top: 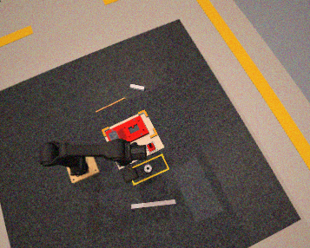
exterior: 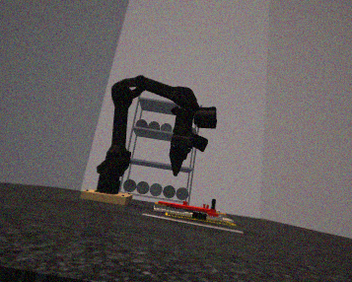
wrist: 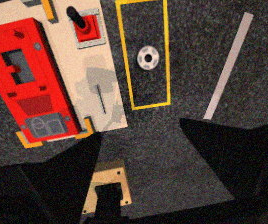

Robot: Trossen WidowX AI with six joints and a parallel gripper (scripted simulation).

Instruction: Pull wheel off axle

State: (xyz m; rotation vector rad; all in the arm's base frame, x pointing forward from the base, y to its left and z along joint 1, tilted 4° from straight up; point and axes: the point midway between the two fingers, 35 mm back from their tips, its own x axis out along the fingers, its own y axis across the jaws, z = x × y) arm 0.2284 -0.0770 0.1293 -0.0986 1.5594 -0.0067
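The wheel, a pale ring with a dark centre, lies flat inside the yellow outline of the marked area, touching none of its lines. The black upright axle stands bare on its red square base, beside the marked area. My gripper is open, with nothing between its fingers. It hangs well above the board and the table, apart from the wheel. In the top view the arm hides the fingertips.
A pale board beside the marked area carries a red plate and orange corner brackets. A pale strip lies beyond the marked area. A small white block and a thin orange strip lie farther off.
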